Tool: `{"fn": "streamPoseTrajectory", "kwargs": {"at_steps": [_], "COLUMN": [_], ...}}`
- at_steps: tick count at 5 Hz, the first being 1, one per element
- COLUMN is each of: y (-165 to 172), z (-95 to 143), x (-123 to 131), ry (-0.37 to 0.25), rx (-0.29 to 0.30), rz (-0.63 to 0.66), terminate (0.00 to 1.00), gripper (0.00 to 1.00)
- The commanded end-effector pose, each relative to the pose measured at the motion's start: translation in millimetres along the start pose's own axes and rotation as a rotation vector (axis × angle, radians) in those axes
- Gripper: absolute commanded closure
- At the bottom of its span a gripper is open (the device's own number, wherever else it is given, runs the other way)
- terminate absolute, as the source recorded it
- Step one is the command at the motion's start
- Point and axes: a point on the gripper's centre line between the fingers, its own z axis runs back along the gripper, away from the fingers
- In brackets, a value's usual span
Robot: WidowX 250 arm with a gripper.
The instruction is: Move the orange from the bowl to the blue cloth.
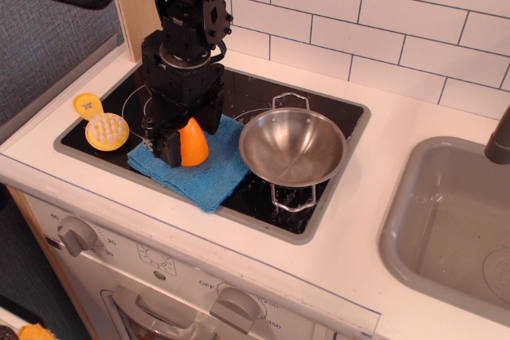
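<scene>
The orange (194, 146), a small bright-orange cone-shaped toy, stands upright with its base on the blue cloth (209, 171), which lies on the black stovetop. My black gripper (185, 142) comes down from above and is opening around the orange; one finger (168, 149) shows on its left and the other is hidden behind it. The steel bowl (292, 149) with two wire loop handles sits empty just right of the cloth, its rim overlapping the cloth's right edge.
A yellow-orange scrub brush (102, 125) lies on the left of the stovetop (255, 93). A grey sink (450, 220) is at the right. A white tiled wall runs behind. Oven knobs (76, 234) sit on the front panel below.
</scene>
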Motion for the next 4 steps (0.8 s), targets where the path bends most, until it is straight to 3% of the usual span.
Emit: {"fn": "streamPoseTrajectory", "kwargs": {"at_steps": [1,2,4], "y": [-8,-7,-7], "z": [43,72,72], "x": [6,5,5], "ry": [-0.002,-0.008,-0.008], "rx": [-0.125,-0.153,-0.153], "rz": [0.002,-0.003,-0.003], "terminate": [0.00,0.00,0.00], "gripper": [0.00,0.00,0.00]}}
